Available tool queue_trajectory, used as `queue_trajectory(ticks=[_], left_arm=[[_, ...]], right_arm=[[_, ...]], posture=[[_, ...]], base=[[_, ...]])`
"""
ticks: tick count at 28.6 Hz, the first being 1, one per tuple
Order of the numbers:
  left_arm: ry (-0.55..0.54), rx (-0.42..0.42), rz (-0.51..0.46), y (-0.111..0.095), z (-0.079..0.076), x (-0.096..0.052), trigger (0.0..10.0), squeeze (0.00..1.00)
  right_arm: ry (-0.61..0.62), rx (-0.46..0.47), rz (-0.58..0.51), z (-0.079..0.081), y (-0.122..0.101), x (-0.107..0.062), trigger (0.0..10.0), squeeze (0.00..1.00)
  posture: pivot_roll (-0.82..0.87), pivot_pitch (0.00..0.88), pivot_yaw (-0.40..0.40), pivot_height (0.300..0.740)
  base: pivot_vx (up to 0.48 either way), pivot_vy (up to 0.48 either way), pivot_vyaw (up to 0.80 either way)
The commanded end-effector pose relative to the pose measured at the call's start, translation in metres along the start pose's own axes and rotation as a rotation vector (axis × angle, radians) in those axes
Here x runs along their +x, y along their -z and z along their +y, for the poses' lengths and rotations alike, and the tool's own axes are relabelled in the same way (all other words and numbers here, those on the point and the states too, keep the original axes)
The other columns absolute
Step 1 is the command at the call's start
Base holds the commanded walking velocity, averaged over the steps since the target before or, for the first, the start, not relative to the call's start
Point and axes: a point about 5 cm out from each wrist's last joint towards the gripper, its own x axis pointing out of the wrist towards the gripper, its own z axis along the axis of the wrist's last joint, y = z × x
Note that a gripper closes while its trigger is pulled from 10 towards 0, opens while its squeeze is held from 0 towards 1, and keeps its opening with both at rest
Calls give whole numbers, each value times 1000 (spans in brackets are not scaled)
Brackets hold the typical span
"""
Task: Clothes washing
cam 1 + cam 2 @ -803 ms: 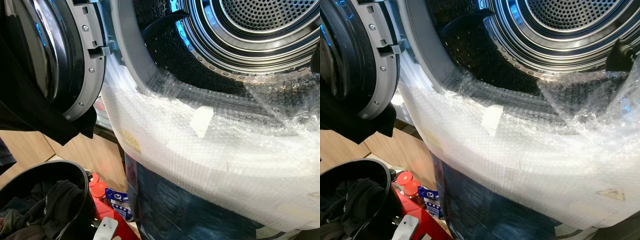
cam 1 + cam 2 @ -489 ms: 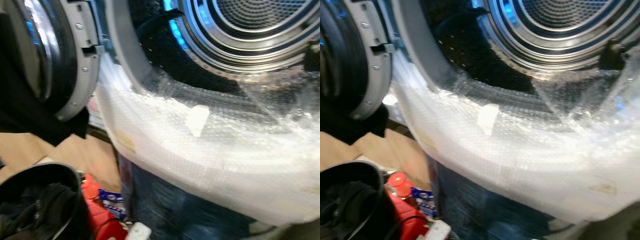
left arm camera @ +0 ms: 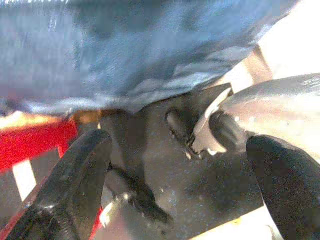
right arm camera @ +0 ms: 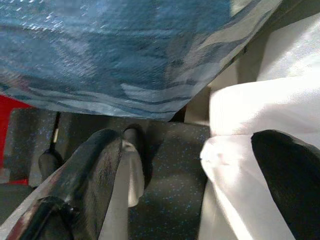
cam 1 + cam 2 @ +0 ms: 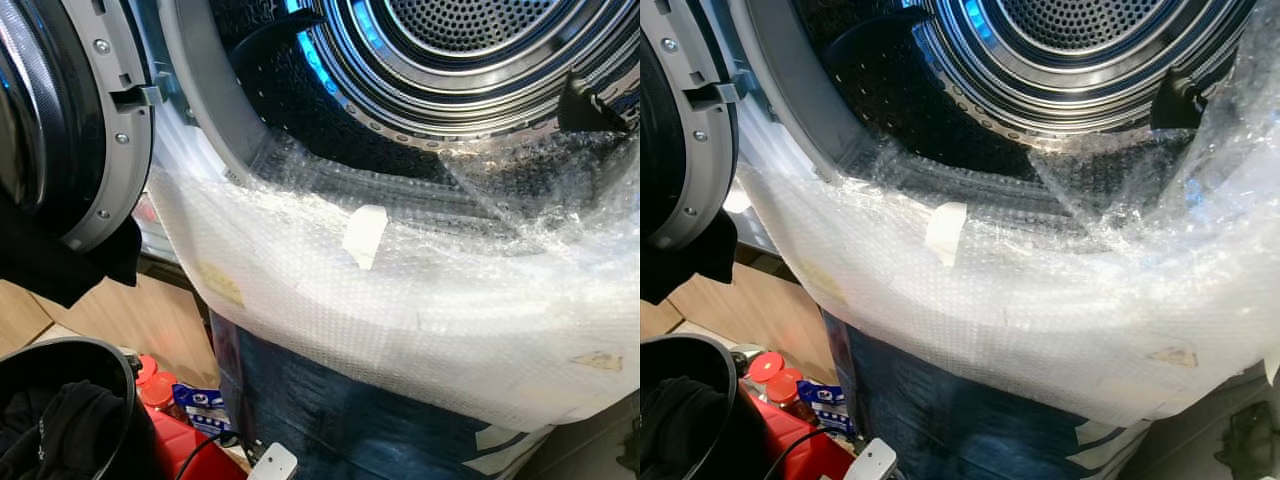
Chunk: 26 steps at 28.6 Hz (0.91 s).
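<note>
The washing machine's steel drum [image 5: 470, 40] stands open in front of me, its round door [image 5: 75, 120] swung out to the left. Bubble wrap [image 5: 420, 310] covers the front rim below the opening. A black garment [image 5: 65, 270] hangs off the door's lower edge. At the bottom left a black basket [image 5: 108, 356] holds dark clothes [image 5: 55, 435]. My left gripper [image 3: 180, 172] hangs low over dark floor, open and holding nothing. My right gripper [image 4: 192, 170] is also open, beside the machine's blue front and some white fabric [image 4: 260, 110].
A patch of white tape [image 5: 364, 235] sticks to the bubble wrap. Red-capped bottles [image 5: 155, 385] on a red stand [image 5: 195, 440] sit between the basket and the machine's blue front panel [image 5: 340, 420]. Wooden floor [image 5: 150, 315] shows under the door.
The camera has swung to the right, so the door and basket have slid towards the left edge and more of the drum's right side shows. Nothing in the scene itself has moved.
</note>
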Motion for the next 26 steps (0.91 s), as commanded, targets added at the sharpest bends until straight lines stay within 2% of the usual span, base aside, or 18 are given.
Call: queue_trajectory(ticks=[1,4,6,11,14,16,17,18,22,23,24,25,26], left_arm=[[48,64,-33,-11,3,-2,10000,0],[158,132,-117,-31,9,-7,10000,0],[184,151,-129,-34,9,-9,10000,0],[294,276,-161,-44,8,-18,10000,0],[263,351,-185,-55,17,-35,10000,0],[261,357,-187,-56,17,-36,10000,0],[226,342,-199,-64,20,-47,10000,0],[226,342,-199,-64,20,-47,10000,0],[218,333,-262,-89,16,-83,10000,0],[208,347,-266,-93,16,-90,10000,0],[187,364,-266,-99,15,-105,10000,0],[187,364,-266,-99,15,-105,10000,0],[166,377,-254,-103,14,-118,10000,0]], right_arm=[[-10,10,6,5,3,0,10000,0],[-23,11,10,10,5,-1,10000,0],[-24,11,13,11,6,-1,10000,0],[-33,7,24,16,11,-2,10000,0],[-37,4,32,18,14,-2,10000,0],[-38,4,32,19,14,-2,10000,0],[-39,5,33,20,15,-2,10000,0],[-39,5,33,20,15,-2,10000,0],[-43,6,36,21,16,-3,10000,0],[-43,7,36,21,16,-3,10000,0],[-42,8,37,20,15,-3,10000,0],[-42,8,37,20,15,-3,10000,0],[-42,4,37,20,15,-2,10000,0]], posture=[[-100,22,39,740],[-91,16,68,740],[-89,15,71,740],[-74,9,97,740],[-72,11,116,740],[-72,11,116,740],[-66,11,119,740],[-66,11,119,740],[-52,21,124,740],[-51,23,122,740],[-40,25,117,740],[-40,25,117,740],[-32,27,112,740]], base=[[0,0,0],[0,0,0],[0,0,0],[0,0,0],[0,0,0],[0,0,0],[0,0,0],[0,0,0],[0,0,0],[0,0,0],[0,0,0],[0,0,0],[0,0,0]])
